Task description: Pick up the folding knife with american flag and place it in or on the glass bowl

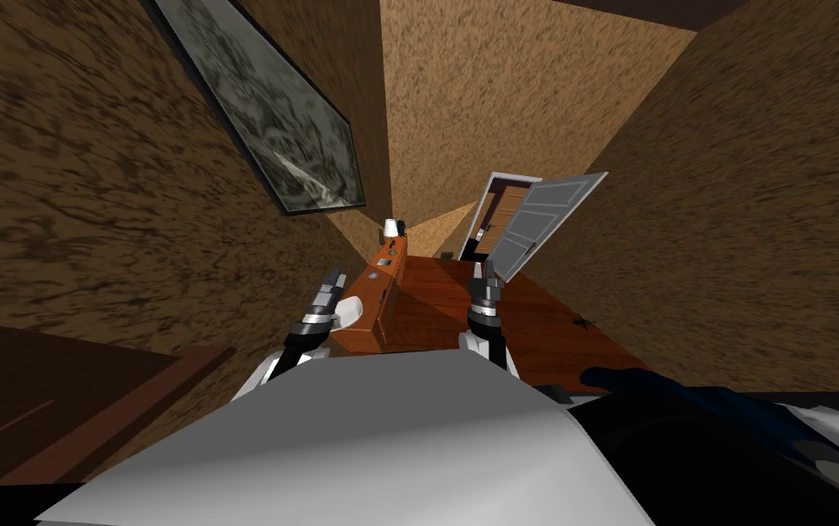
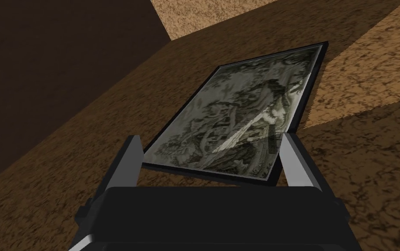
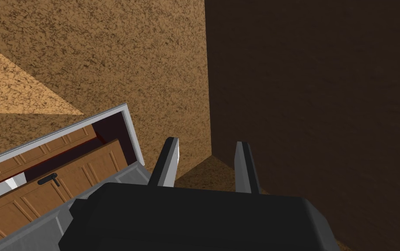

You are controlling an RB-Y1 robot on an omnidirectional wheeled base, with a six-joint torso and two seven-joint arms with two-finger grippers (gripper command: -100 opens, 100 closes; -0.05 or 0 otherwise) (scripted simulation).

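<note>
Atop orange cabinet [image 1: 379, 309], tiny things [image 1: 377, 271] indistinct — left claw [image 2: 211, 138], right claw [image 3: 207, 141] agape

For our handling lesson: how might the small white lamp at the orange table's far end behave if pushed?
The white lamp looks small, so probably light; upright at the end of the table, it may tip.

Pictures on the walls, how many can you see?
1. A dark-framed picture hangs on the left wall, up ahead of the left gripper, which points toward it. Others may hang outside the views.
</note>
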